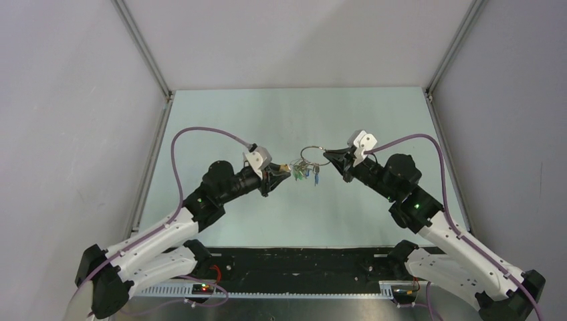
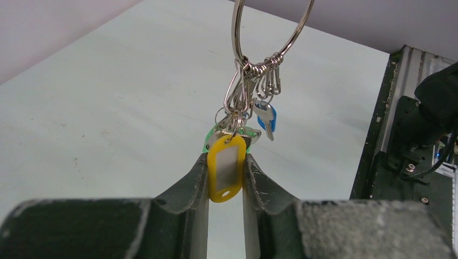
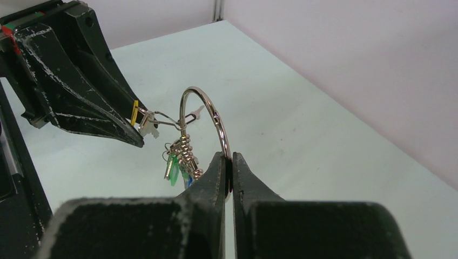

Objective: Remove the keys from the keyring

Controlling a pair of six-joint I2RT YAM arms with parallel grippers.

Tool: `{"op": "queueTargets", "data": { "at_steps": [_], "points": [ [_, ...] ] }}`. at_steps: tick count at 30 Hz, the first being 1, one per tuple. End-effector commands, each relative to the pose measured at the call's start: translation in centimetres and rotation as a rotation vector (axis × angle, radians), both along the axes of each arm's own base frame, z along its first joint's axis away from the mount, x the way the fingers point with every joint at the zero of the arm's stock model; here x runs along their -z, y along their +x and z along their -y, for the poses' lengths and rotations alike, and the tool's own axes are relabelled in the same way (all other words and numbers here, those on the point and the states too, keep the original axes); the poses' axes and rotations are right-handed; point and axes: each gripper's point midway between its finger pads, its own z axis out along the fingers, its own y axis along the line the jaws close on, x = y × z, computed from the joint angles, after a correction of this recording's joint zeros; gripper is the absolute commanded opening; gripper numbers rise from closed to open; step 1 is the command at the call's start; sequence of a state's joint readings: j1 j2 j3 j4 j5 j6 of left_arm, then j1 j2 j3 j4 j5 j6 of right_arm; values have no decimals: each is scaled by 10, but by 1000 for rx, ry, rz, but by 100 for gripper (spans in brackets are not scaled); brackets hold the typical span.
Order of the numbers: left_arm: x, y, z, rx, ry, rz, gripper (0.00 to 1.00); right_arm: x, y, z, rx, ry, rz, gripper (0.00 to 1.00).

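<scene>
The keyring [image 1: 314,155] is a thin silver wire ring held above the table between both arms. It also shows in the left wrist view [image 2: 294,38] and the right wrist view [image 3: 208,108]. My right gripper [image 3: 229,162] is shut on the ring's wire. The keys [image 1: 306,172] hang from it on small clips: green [image 3: 172,168] and blue [image 2: 267,120] heads show. My left gripper [image 2: 226,167] is shut on a yellow key tag [image 2: 226,168], its clip pulled taut from the ring. The left gripper [image 1: 275,175] and right gripper [image 1: 337,158] face each other.
The pale green table [image 1: 301,114] lies under the bunch. Grey enclosure walls with metal posts [image 1: 144,47] stand at the back and sides. The black base rail [image 1: 301,264] runs along the near edge.
</scene>
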State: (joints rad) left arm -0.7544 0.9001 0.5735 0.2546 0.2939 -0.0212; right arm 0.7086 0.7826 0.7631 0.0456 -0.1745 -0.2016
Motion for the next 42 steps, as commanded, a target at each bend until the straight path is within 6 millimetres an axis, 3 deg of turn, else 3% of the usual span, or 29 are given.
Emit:
{"op": "queueTargets", "data": {
  "at_steps": [1, 4, 5, 6, 9, 15, 18, 21, 26, 34, 42],
  "points": [
    [-27, 5, -1, -28, -23, 4, 0, -15, -1, -3, -14, 69, 13, 0],
    [-20, 6, -1, -31, 31, -51, 0, -1, 1, -5, -14, 64, -14, 0],
    [-28, 7, 0, -30, 31, -47, 0, 3, 2, -6, -16, 64, -25, 2],
    [-18, 6, 0, -28, 71, -88, 0, 10, 2, -8, -22, 57, -39, 4],
    [-23, 4, 3, -7, 106, -120, 0, 28, 5, -15, -38, 42, -87, 25],
    [-26, -7, 1, 51, 167, -136, 0, 47, 5, -20, -62, 17, -108, 39],
    [-29, -15, 2, 108, 208, -131, 0, 46, -10, -28, -162, 8, -64, 42],
    [-19, -22, -1, 155, 282, -155, 0, 41, -25, -37, -273, 7, -10, 45],
    [-25, -23, -3, 158, 316, -146, 0, 39, -46, -56, -418, 5, 37, 46],
    [-36, -9, -3, 64, 288, -195, 0, 45, -50, -70, -425, 7, 15, 44],
    [-37, -7, 2, 48, 263, -255, 0, 60, -35, -63, -313, -10, -20, 41]
  ]
}}
